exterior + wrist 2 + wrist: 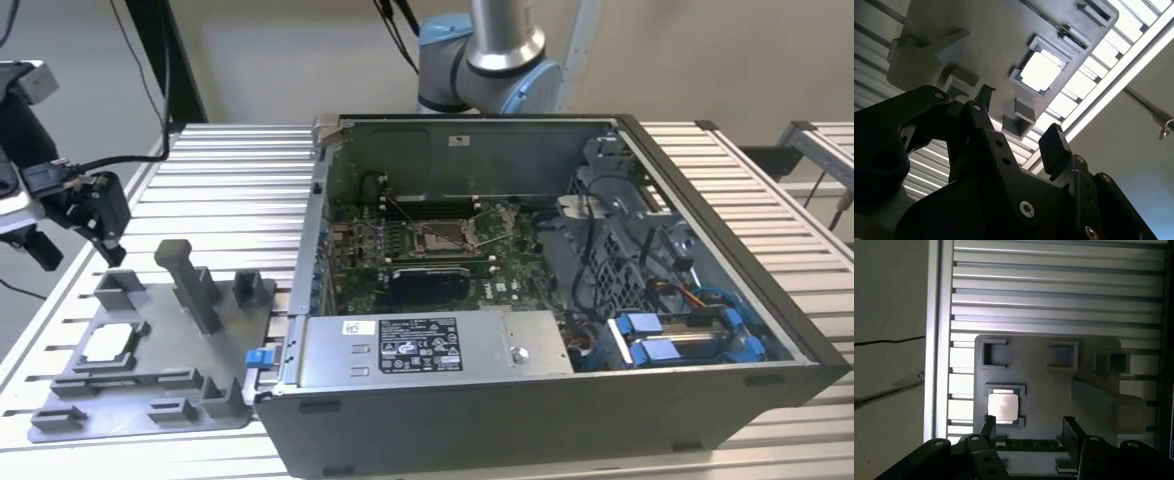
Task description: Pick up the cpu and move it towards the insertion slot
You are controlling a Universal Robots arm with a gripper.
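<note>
We seem to be in a robotics lab or test workshop. A bench of ribbed aluminium profiles carries an opened computer case with its motherboard bare. A grey fixture plate lies near one bench corner, and an industrial arm stands at the far edge.

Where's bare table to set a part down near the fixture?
Bare ribbed table lies between the fixture plate and the table's far edge, beside the computer case. The plate is crowded with blocks and the cpu; the case interior is packed too.
</note>
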